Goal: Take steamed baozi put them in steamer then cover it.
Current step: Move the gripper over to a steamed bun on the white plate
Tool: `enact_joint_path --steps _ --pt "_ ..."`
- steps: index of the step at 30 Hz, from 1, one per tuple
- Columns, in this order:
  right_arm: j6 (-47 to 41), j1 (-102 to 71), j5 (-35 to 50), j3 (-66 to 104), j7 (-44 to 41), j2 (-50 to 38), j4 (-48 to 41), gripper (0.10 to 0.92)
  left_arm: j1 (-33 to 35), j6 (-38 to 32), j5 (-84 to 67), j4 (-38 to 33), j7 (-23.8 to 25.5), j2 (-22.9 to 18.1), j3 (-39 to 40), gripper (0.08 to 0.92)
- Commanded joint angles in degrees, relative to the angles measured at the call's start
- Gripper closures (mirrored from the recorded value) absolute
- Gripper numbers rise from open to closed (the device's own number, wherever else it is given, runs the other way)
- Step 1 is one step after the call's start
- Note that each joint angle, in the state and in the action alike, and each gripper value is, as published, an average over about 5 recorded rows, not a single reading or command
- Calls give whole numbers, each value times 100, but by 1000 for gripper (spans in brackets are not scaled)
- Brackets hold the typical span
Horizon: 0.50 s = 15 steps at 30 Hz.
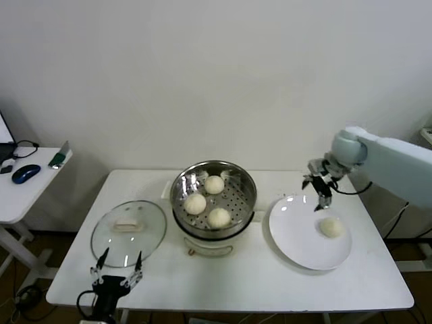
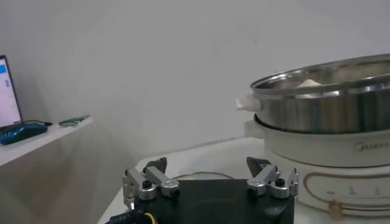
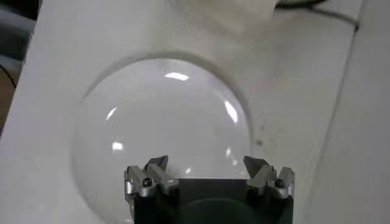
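On a white worktop, three buns sit on the perforated tray of a steel steamer standing at the centre on its cream-white base. The fourth bun lies on a white plate just beside the steamer on the robot's right.

The right pincer hangs over the far edge of that plate, near the lone bun but not touching it; its fingers stand wide apart with nothing between them, as the right wrist view confirms, with bare plate below the right pincer.

The glass lid with its cream-white handle rests flat on the worktop to the steamer's left, and the pot stands uncovered.

The left pincer is raised at the worktop's near edge, just in front of the lid, its fingers likewise spread and holding nothing. The left wrist view shows the left pincer facing the back wall, with the steamer off to its right.

A side desk with a computer mouse stands at the far left.
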Motion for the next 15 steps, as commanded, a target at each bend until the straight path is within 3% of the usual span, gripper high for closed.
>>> enact_joint_path --steps 1,15 --pt "-211 -1675 -590 1323 -213 -286 -983 203 83 14 10 -21 -1 10 -51 177" --pt "1 -1736 -948 1429 -197 275 -1631 203 139 -2 51 8 -4 -49 -67 177"
